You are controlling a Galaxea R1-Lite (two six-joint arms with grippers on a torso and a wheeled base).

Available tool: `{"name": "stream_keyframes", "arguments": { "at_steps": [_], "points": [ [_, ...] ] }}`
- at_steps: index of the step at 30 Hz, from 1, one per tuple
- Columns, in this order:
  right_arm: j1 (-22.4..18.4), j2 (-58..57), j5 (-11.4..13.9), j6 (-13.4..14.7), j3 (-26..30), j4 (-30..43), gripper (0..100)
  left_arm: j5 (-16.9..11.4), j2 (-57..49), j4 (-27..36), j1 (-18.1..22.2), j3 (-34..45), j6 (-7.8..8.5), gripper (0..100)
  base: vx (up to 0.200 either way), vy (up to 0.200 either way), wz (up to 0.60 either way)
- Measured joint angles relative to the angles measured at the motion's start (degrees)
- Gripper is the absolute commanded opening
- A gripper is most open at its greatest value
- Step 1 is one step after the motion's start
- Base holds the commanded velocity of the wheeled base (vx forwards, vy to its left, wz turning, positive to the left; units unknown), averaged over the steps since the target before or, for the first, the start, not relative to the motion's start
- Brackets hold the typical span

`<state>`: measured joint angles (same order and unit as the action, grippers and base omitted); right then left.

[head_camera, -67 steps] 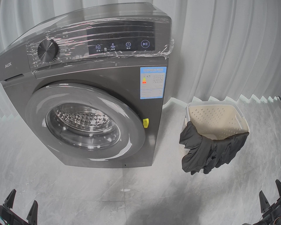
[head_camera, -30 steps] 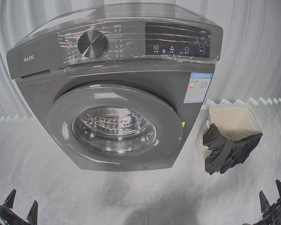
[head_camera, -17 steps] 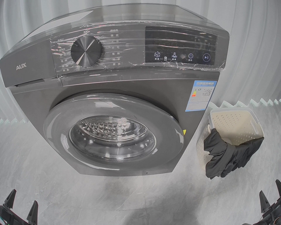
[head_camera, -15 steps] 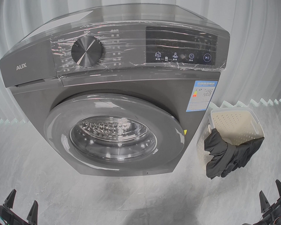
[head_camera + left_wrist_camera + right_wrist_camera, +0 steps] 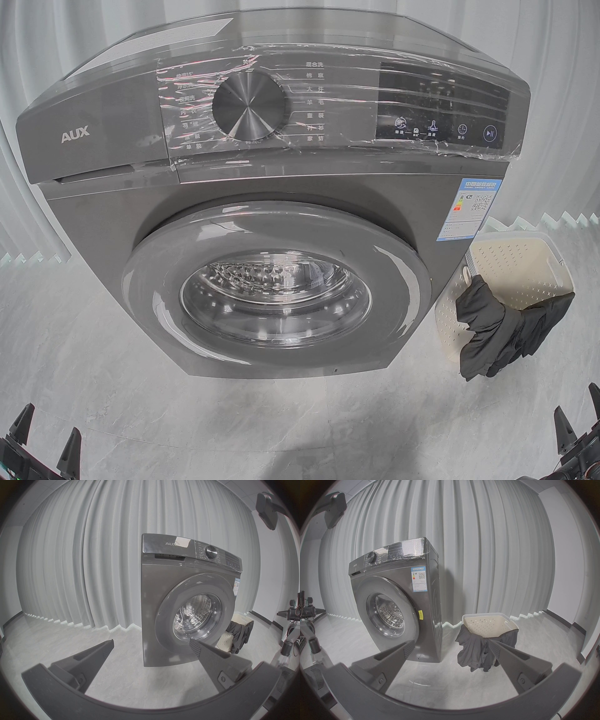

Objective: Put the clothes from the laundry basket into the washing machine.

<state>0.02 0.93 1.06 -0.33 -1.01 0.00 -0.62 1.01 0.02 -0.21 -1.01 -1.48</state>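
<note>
The grey washing machine (image 5: 275, 187) stands in front of me on the floor, its round glass door (image 5: 275, 297) closed. To its right sits the cream laundry basket (image 5: 531, 262), with a black garment (image 5: 500, 328) hanging over its front rim. The washing machine (image 5: 187, 602) and the garment (image 5: 239, 633) lie well beyond my left gripper (image 5: 151, 644), which is open and empty. My right gripper (image 5: 451, 644) is open too, with the basket (image 5: 489, 625) and the garment (image 5: 478, 650) some way ahead of it. Both grippers, left (image 5: 47, 434) and right (image 5: 578, 409), sit low near me.
Pale pleated curtains (image 5: 550, 94) hang behind the machine and the basket. Marbled grey floor (image 5: 281, 425) lies open between me and the machine. My own other arm and body show at the side of each wrist view.
The camera has moved closer and shifted: the machine now sits larger and more central, and the basket lies further right. Both grippers have moved along level, still open.
</note>
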Motion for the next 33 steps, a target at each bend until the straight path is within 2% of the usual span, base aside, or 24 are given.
{"name": "stream_keyframes", "arguments": {
  "at_steps": [3, 23, 26, 33],
  "points": [
    [0.05, 0.00, -0.05, 0.00, 0.00, 0.00, 100, 0.00, 0.02, -0.02, 0.05, 0.00, 0.02, 100, 0.000, 0.000, 0.60],
    [0.07, 0.00, -0.02, 0.00, 0.00, -0.07, 100, 0.00, 0.00, -0.02, 0.05, 0.00, 0.41, 100, 0.000, 0.000, 0.00],
    [0.07, 0.00, -0.05, 0.01, 0.00, -0.05, 100, 0.00, 0.00, -0.02, 0.05, 0.00, 0.44, 100, 0.000, -0.200, 0.00],
    [0.00, 0.00, -0.05, 0.00, 0.00, -0.07, 100, 0.00, 0.00, -0.02, 0.00, 0.00, 0.50, 100, 0.000, 0.000, 0.00]
  ]
}}
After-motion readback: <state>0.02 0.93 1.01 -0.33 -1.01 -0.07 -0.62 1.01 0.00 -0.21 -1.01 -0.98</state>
